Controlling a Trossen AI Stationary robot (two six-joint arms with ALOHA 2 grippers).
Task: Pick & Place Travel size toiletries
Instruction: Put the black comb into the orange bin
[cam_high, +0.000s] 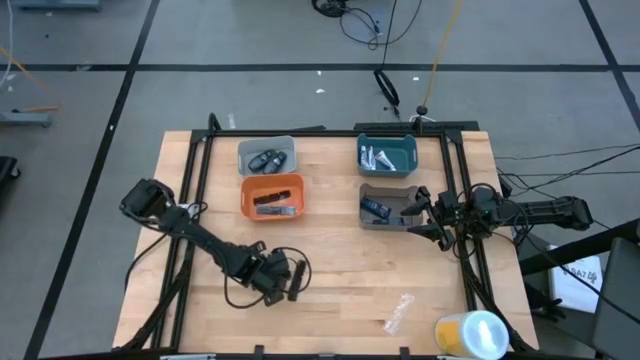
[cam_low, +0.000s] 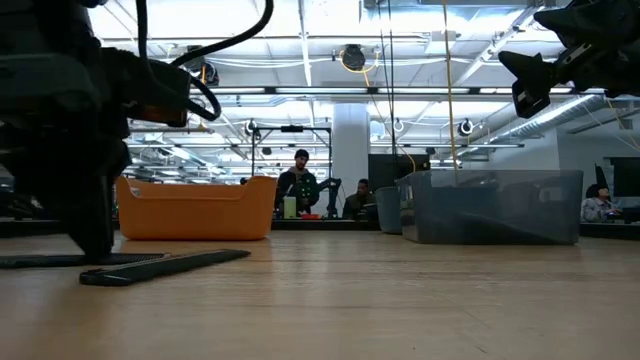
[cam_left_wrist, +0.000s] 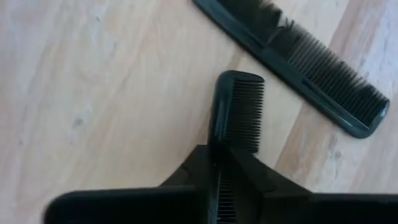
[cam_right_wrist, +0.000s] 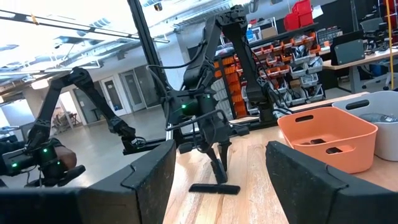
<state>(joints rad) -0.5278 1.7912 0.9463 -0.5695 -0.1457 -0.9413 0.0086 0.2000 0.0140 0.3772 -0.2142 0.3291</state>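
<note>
Black plastic comb (cam_left_wrist: 235, 118) is recorded clamped edgewise between the closed jaws of the left gripper (cam_high: 284, 278), its rounded end and fine teeth projecting beyond the fingertips over the pale wooden table (cam_high: 340, 260); a second black comb (cam_left_wrist: 298, 59) is noted lying flat on the boards just ahead of those jaws, apart from the held one, and is seen in the low view as a long dark strip (cam_low: 165, 266) beside the lowered arm; orange bin (cam_high: 272, 195) is placed well beyond the left jaws, toward the table's far side, with dark stick-shaped pieces inside; grey bin (cam_high: 267, 156) behind it is listed with two dark oval pieces (cam_high: 268, 160); right gripper (cam_high: 432, 216) is held above the table at the edge of a second grey bin (cam_high: 388, 206), its jaws set apart with nothing between them; dark blue tube (cam_high: 375, 208) is logged inside that bin, just beside the open jaws; teal bin (cam_high: 387, 154) farther off is entered with silvery-white tubes (cam_high: 375, 157); clear crinkled wrapper (cam_high: 399, 312) and yellow-and-white cylinder (cam_high: 470, 333) are noted at the near edge, well apart from both grippers; people (cam_low: 302, 185) are visible in the room behind the table.
</note>
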